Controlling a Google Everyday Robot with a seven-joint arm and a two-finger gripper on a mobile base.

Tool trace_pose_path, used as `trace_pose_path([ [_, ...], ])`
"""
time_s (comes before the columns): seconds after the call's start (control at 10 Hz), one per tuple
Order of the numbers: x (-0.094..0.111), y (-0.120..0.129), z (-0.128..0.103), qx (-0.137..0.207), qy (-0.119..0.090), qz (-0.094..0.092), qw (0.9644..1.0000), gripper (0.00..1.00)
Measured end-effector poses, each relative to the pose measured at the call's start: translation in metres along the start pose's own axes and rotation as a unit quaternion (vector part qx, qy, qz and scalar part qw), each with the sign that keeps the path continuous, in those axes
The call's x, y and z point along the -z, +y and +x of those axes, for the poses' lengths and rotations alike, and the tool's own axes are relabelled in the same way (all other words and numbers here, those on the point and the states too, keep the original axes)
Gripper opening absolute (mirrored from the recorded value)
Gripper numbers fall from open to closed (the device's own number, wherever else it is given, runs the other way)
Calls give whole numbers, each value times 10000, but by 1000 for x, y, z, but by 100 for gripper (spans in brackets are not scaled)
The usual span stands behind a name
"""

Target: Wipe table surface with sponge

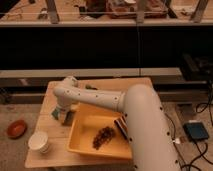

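The light tan table surface (49, 102) carries a yellow tray and a cup. My gripper (62, 116) hangs from the white arm (95, 99) and points down at the table's left part, just left of the tray. It is shut on the small teal sponge (55, 114), which rests against the tabletop. The sponge shows only partly beside the gripper.
A yellow tray (80, 137) with dark grapes and a dark striped item (120, 126) lies right of the gripper. A white paper cup (40, 142) stands at the front left. A small green item (90, 87) sits at the table's back. A red bowl (16, 128) is on the floor, left.
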State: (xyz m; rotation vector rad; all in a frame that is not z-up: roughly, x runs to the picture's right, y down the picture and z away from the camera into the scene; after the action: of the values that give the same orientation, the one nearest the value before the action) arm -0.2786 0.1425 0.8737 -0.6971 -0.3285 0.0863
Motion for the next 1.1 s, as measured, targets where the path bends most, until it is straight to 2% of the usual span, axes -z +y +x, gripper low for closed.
trace_pose_path([
  [0.3,2,0,-43,370,-161,50,9992,23],
  [0.6,-2,26,-88,865,-262,-35,9959,23],
  [0.9,-5,57,-97,1192,-293,-195,9922,23],
  [1.1,-7,77,-88,1202,-281,-316,9918,23],
])
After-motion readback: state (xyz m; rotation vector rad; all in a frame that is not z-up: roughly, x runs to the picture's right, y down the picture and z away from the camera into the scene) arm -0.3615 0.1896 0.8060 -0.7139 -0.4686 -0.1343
